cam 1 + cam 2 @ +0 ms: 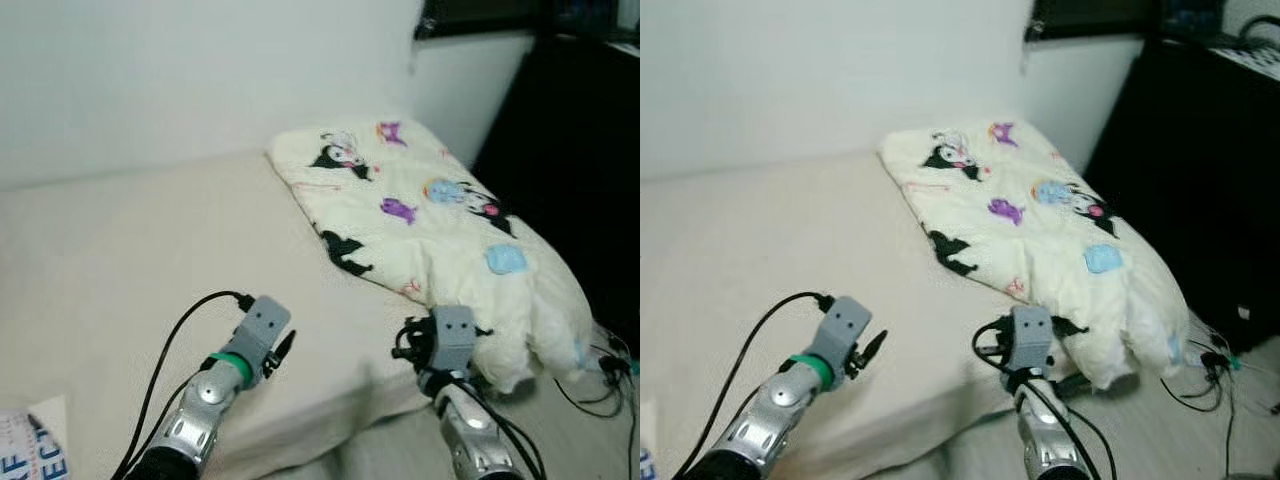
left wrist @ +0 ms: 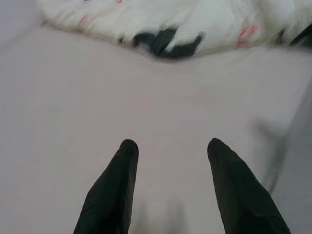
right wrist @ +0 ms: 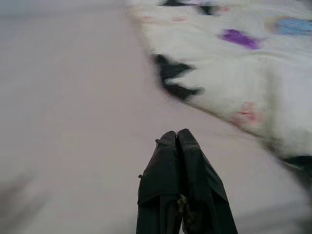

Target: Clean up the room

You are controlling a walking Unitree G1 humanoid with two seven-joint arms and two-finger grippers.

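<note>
I'm seeing the cartoon-print blanket (image 1: 430,220) lying folded along the mattress (image 1: 120,260) toward my right. I'm holding the left gripper (image 2: 170,146) spread apart over bare sheet, and the right gripper (image 3: 177,134) pinched together, empty, near the blanket's edge.

1. The right gripper (image 3: 178,134) has its two black fingers pressed together, above the pale bed sheet (image 3: 73,107).
2. A cream cartoon-print blanket (image 3: 253,78) lies just beyond.

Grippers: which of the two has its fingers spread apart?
The left gripper, hovering over the bare mattress; its fingers are parted, while the right gripper near the blanket is pressed shut.
</note>
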